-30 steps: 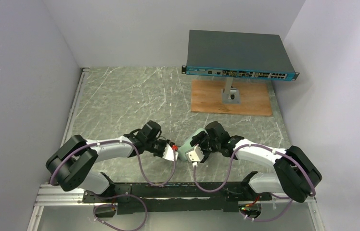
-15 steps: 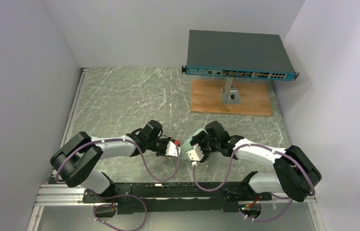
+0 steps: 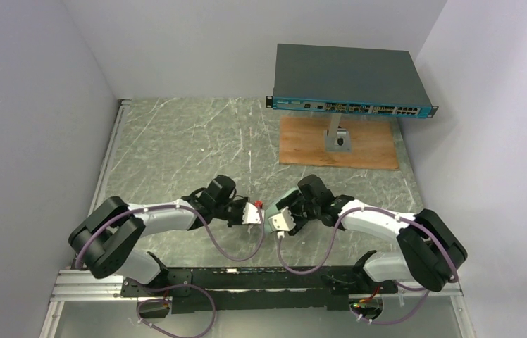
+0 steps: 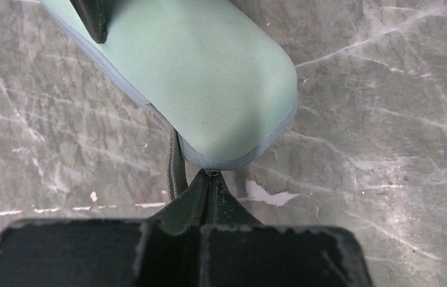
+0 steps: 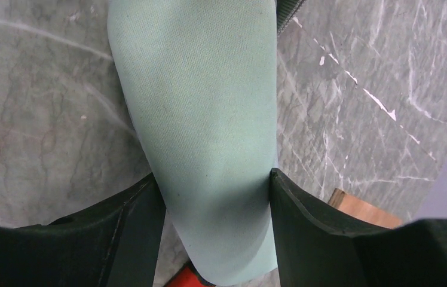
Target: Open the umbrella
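The right gripper (image 5: 214, 179) jaws clamp the mint-green case (image 5: 197, 89); left gripper (image 4: 209, 178) jaws meet at its end.

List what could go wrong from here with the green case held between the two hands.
1. The left hand is shut flat at the end of the green case, beside a grey strap. It may have pinched little or nothing, so a pull could slip off.
2. The right hand clamps the case only across its width. A hard tug from the other end might slide or twist it out.
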`<state>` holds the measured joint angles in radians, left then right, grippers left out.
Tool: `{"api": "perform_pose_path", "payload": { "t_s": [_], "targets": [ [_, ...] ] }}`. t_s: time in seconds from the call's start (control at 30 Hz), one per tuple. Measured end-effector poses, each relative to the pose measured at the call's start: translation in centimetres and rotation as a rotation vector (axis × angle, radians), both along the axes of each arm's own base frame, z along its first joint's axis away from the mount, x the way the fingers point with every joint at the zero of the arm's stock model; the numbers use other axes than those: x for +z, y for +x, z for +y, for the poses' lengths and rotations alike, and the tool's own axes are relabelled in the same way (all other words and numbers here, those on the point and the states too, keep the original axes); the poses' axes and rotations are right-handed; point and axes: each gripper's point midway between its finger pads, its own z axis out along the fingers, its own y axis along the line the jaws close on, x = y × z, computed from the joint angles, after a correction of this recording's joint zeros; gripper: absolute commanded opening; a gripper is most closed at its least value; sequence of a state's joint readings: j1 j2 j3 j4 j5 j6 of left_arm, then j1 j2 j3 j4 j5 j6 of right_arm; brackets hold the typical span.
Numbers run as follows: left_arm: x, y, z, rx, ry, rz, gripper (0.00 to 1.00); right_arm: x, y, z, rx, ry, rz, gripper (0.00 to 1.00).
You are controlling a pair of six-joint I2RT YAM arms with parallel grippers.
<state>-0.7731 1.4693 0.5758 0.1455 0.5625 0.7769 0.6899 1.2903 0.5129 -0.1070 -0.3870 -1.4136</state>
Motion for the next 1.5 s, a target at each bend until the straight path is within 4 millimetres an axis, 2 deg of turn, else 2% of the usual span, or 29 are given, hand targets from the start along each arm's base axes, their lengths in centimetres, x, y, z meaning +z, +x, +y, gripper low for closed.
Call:
{"api": "perform_pose_path", "payload": {
  "t_s": [0.23, 0.37, 0.6, 0.7, 0.77, 0.9, 1.07, 1.2, 1.3, 1.4, 1.5],
  "targets": [
    [0.4, -0.9, 2.0, 0.077, 0.016, 0.009, 0.00, 0.1, 0.9, 1.5, -0.118, 0.032, 0.136, 0.43],
    [0.2, -1.5, 2.0, 0.106, 0.016, 0.042, 0.00, 0.1, 1.9, 2.4, -0.233, 0.058, 0.225, 0.42],
    [0.5, -0.1, 2.7, 0.290, -0.022, 0.096, 0.00, 0.3, 2.6, 3.1, -0.369, 0.094, 0.336, 0.43],
    [0.6, 0.9, 3.0, 0.392, -0.045, 0.104, 0.00, 0.5, 2.9, 3.4, -0.468, 0.108, 0.392, 0.62],
    [0.6, 1.3, 3.2, 0.444, -0.060, 0.121, 0.00, 0.6, 2.8, 3.5, -0.527, 0.112, 0.423, 0.68],
    [0.4, 2.0, 3.8, 0.536, -0.092, 0.198, 0.00, 0.7, 2.1, 3.5, -0.583, 0.129, 0.485, 0.88],
    [0.0, 3.3, 5.0, 0.612, -0.108, 0.247, 0.00, 1.9, 0.3, 2.8, -0.576, 0.121, 0.559, 0.99],
    [-0.3, 3.6, 5.3, 0.618, -0.104, 0.259, 0.00, 3.5, 0.3, 2.3, -0.598, 0.134, 0.631, 0.94],
    [-0.5, 3.7, 5.2, 0.607, -0.098, 0.259, 0.00, 5.1, 1.2, 2.4, -0.628, 0.160, 0.678, 0.82],
    [-0.3, 4.3, 5.2, 0.601, -0.099, 0.249, 0.00, 6.7, 3.2, 3.8, -0.647, 0.194, 0.716, 0.76],
    [0.0, 5.2, 5.2, 0.600, -0.103, 0.236, 0.00, 6.6, 4.8, 5.2, -0.671, 0.202, 0.761, 0.72]
  ]
}}
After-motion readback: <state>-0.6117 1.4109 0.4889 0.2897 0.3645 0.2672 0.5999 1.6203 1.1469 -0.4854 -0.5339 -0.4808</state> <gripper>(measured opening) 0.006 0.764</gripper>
